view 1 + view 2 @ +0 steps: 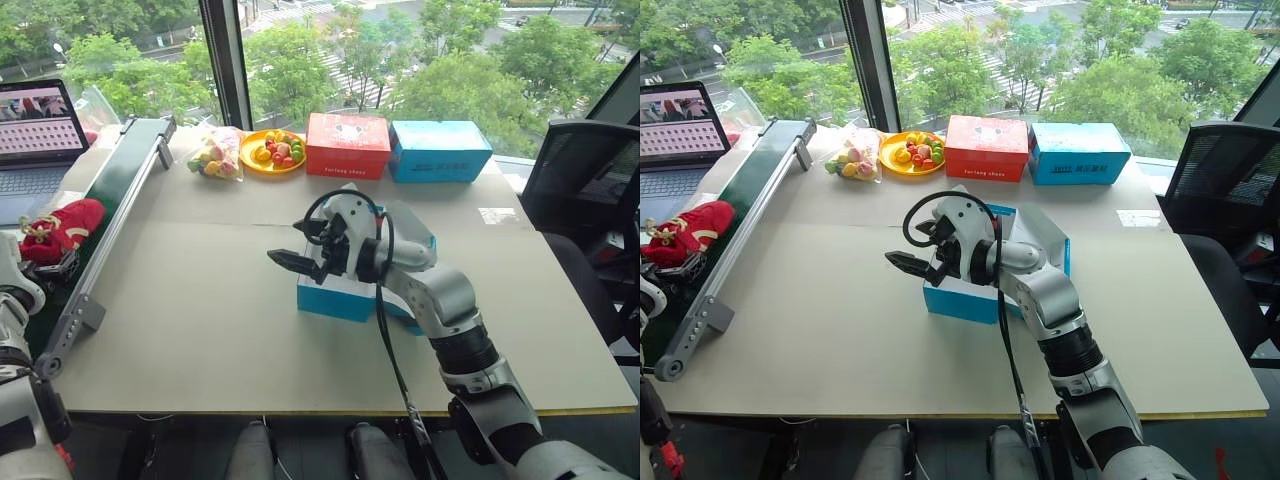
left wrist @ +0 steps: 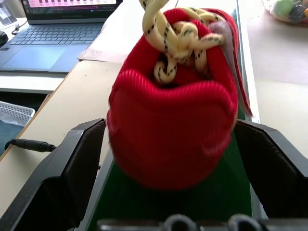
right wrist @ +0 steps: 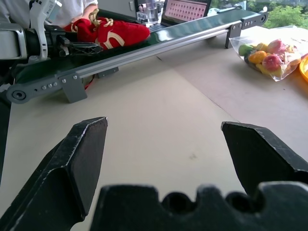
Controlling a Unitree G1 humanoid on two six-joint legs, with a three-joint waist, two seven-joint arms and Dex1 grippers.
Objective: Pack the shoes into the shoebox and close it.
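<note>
Left hand point(image 2: 168, 192) of the robot stands wide open at the near end of the green conveyor point(image 1: 120, 190), its two black fingers point(image 2: 67, 178) flanking a red shoe point(image 2: 175, 101) without visibly pressing on it; whether they touch the fabric cannot be told. Right hand point(image 1: 300, 262), also fully open and holding nothing, hovers level over the middle of the tabletop point(image 1: 200, 320), just in front of the shoebox point(image 1: 335, 298).

Judged from how things lie, the job is about halfway. One shoe is already in the box, a bit of red shows there beside the right wrist, and the lid point(image 1: 1045, 232) is raised behind the right forearm, which hides most of the interior. Left to do: take the other shoe off the belt, set it inside, fold the lid down.

By size, the count runs: one tabletop; one conveyor along its left edge; one laptop point(image 1: 35, 135) beyond the belt; three boxes, namely the open shoebox at centre, a red box point(image 1: 348, 145) and a plainer blue box point(image 1: 440, 150) side by side at the far edge; two red shoes, one on the belt and the second in the box, where only a bit of it can be made out; one yellow plate of toy fruit point(image 1: 272, 152); one clear bag of fruit point(image 1: 215, 155) beside it.
</note>
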